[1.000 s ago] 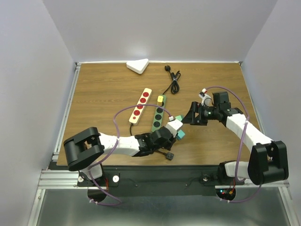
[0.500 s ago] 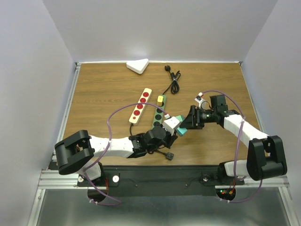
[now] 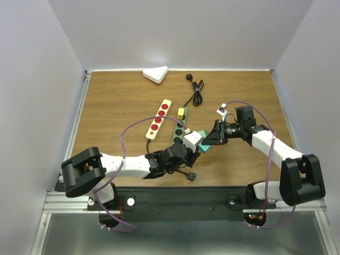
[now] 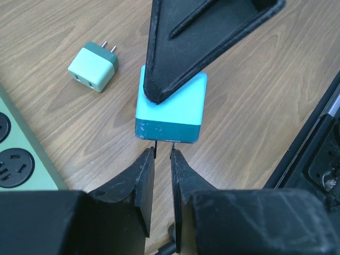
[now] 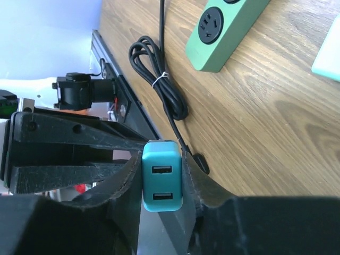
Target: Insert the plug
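Teal plug (image 4: 170,109) in mid-handover, held off the table just beside the near end of the green power strip (image 3: 179,133). We see the right gripper (image 5: 162,178), wide open a second ago and farther from the strip, now clamped on two opposite sides of the teal plug; the left gripper (image 4: 162,159) pinches only the prongs, its jaws almost touching. Both arms hold it at once (a shared grip, by our reading), so we judge the left must let go before the prongs can reach a socket. The prongs point at the left gripper and away from the right; the USB face looks back into the right wrist camera. Its long side runs crosswise to the right gripper's squeeze.
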Available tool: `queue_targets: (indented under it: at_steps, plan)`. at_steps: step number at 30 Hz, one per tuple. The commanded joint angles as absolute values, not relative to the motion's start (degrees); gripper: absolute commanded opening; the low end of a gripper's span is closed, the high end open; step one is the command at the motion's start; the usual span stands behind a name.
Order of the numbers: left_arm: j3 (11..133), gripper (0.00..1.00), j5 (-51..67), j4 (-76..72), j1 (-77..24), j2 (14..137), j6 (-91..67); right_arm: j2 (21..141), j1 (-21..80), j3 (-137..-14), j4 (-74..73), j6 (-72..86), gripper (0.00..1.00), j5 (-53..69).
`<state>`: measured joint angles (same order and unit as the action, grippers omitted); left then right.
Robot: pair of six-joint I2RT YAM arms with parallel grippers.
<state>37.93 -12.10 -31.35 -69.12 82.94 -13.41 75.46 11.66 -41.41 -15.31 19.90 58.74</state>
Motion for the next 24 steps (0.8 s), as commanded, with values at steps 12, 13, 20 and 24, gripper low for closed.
queue_targets:
  at_steps: [12, 13, 20, 24]
  plan:
    - [29.47, 0.90, -20.12, -33.92, -65.05, 71.92, -20.91, 70.48, 13.10, -49.12, -13.71, 26.80, 0.00, 42.75]
    - [28.31, 0.90, -20.04, -34.01, -64.17, 70.85, -21.53, 71.18, 13.10, -50.26, -13.71, 26.81, 0.00, 41.50]
    - [22.59, 0.90, -10.92, -39.19, -53.80, 69.43, -22.50, 76.11, 13.18, -58.00, -15.03, 27.07, 0.00, 35.51]
    - [21.01, 0.90, -1.07, -49.10, -49.75, 74.96, -22.67, 76.12, 13.10, -58.80, -15.20, 27.77, 0.01, 33.84]
